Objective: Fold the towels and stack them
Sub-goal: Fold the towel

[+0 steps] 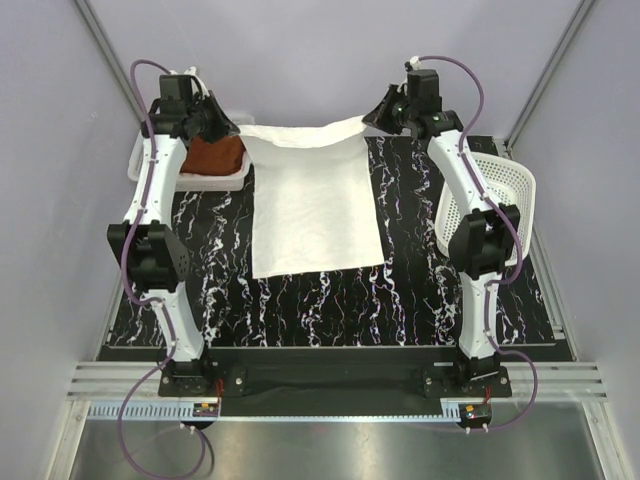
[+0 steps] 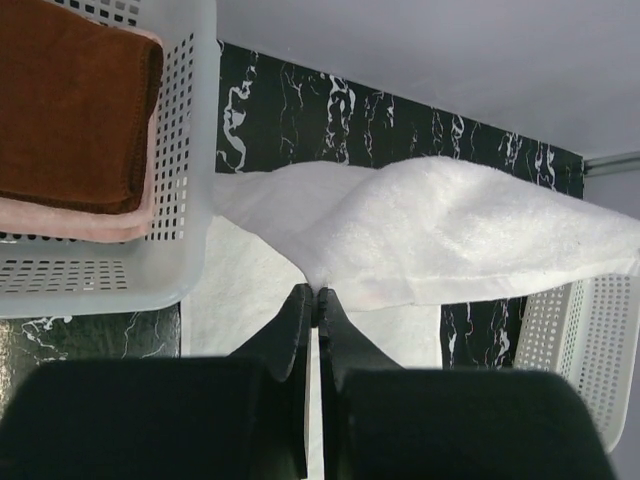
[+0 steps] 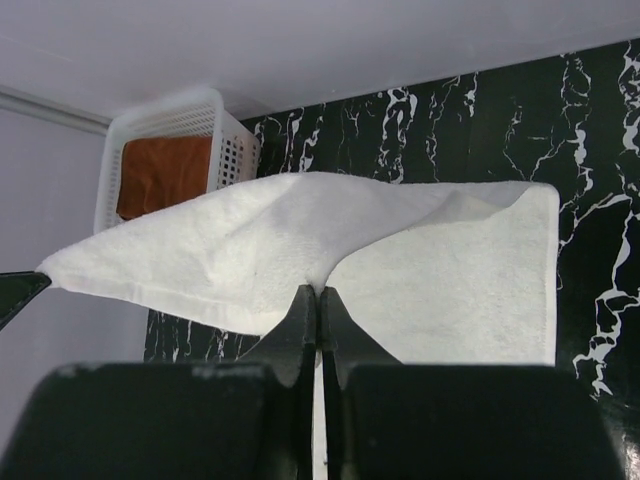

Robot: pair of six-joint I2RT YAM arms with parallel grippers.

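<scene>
From above: white towel (image 1: 315,215) spread down the middle of the worktop (image 1: 300,310), far edge raised off the surface. Held at the far left corner by the left gripper (image 1: 236,130) and at the far right corner by the right gripper (image 1: 368,119), both clamped on cloth, hem sagging between. Probably light, limp and not slippery. Sure to droop wherever unsupported, so best kept by the corners with the hem drawn taut. Plenty of bare worktop toward the near edge for bringing the fold forward. Left basket (image 1: 140,165) at the far left corner, close beside the left gripper. Right basket (image 1: 500,190) tilted at the right edge, apart from the cloth.

From the left wrist: jaws closed tight on a pinch of hem. Just to the left, brown towel (image 2: 70,100) folded on top of pink towel (image 2: 70,220) inside the left basket; mind that wall when swinging.

From the right wrist: jaws likewise shut on the corner. Long side edge lying straight on the worktop, a good line to fold against.
</scene>
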